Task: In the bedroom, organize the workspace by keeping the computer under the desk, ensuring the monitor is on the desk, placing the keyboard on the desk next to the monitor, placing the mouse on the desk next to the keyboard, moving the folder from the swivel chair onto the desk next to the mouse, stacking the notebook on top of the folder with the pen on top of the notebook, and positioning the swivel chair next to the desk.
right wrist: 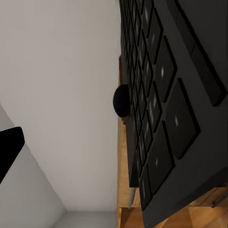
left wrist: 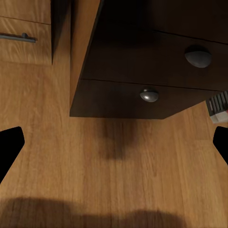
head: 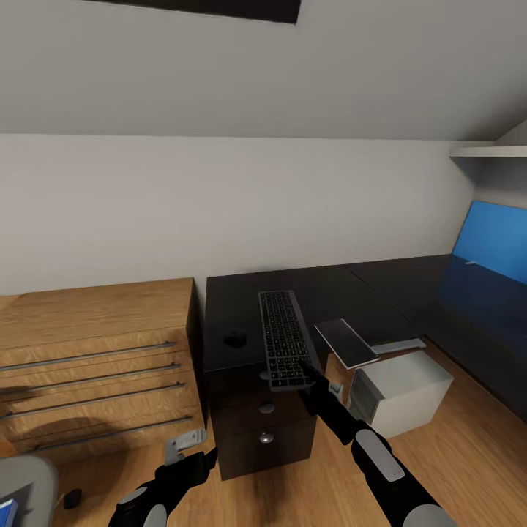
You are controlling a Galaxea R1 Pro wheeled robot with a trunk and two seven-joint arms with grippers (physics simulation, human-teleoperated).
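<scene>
Here, an attic bedroom is seen from the head view: a sloped grey-white ceiling, a pale wall, and a wood plank floor point(head: 476, 439). A black-topped bench point(head: 344, 282) runs along the wall and turns toward 3 o'clock, where a bright blue back panel point(head: 494, 245) stands. At 9 o'clock of the bench a light-wood cabinet point(head: 95, 351) with metal rail handles is placed, and a dark drawer unit point(head: 260, 424) with round knobs sits under the bench's near end. A light grey computer point(head: 399, 391) stands on the floor beneath the bench.

The keyboard point(head: 284, 338) is above the bench top, keys up, its near end by the right gripper point(head: 306, 375), whose jaws are spread wide. The mouse point(head: 234, 337) lies on the bench at 9 o'clock of the keyboard, slightly apart. A thin dark tablet-like slab point(head: 345, 342) overhangs the bench edge at 3 o'clock of the keyboard.

The left gripper point(head: 208, 457) is held low before the drawer unit; its jaws are spread wide in the left wrist view, with nothing between them.

A grey swivel chair point(head: 25, 487) and a corner of the blue folder point(head: 7, 509) are seen at 8 o'clock.
</scene>
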